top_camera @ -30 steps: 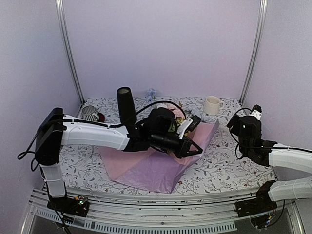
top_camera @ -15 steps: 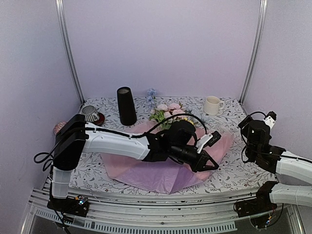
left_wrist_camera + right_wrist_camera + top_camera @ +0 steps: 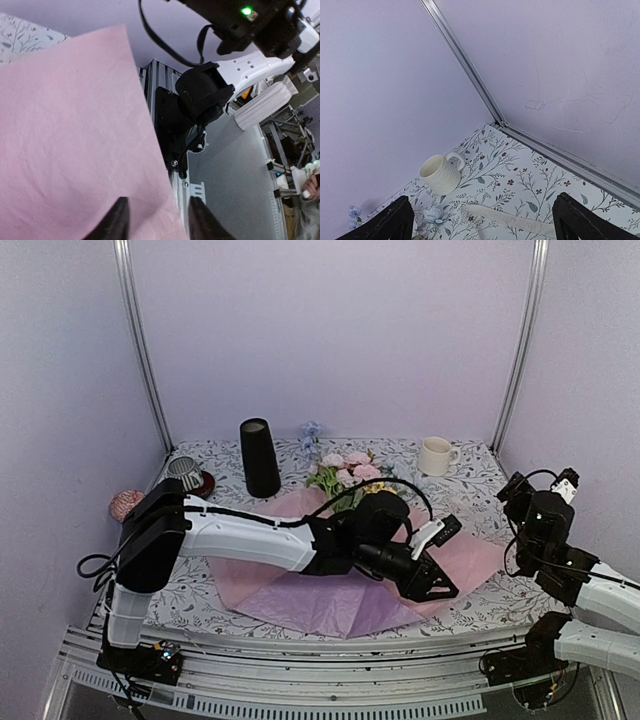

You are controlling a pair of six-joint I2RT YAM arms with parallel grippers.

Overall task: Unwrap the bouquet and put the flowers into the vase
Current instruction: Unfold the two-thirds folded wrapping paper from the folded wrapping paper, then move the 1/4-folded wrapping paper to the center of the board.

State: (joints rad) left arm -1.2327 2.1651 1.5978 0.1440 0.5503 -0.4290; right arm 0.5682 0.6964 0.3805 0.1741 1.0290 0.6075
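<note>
The bouquet lies unwrapped. Its lilac-pink paper is spread flat on the table. The flowers, pink and white blooms with green leaves, rest at the paper's far edge. The black vase stands upright left of them, apart. My left gripper reaches across to the paper's right corner. In the left wrist view the paper lies under my left gripper, whose jaws stand apart and pinch nothing. My right gripper hovers at the far right and, in its own view, my right gripper is wide open and empty.
A white mug stands at the back right, with a cream ribbon and a loose pale blue flower on the cloth before it. A striped grey cup and a pink ball sit at the left. The table's front rail is close.
My left arm swept right and toward the front, drawing the paper's corner out flat and uncovering the flowers, then its jaws parted. My right arm drew back to the right.
</note>
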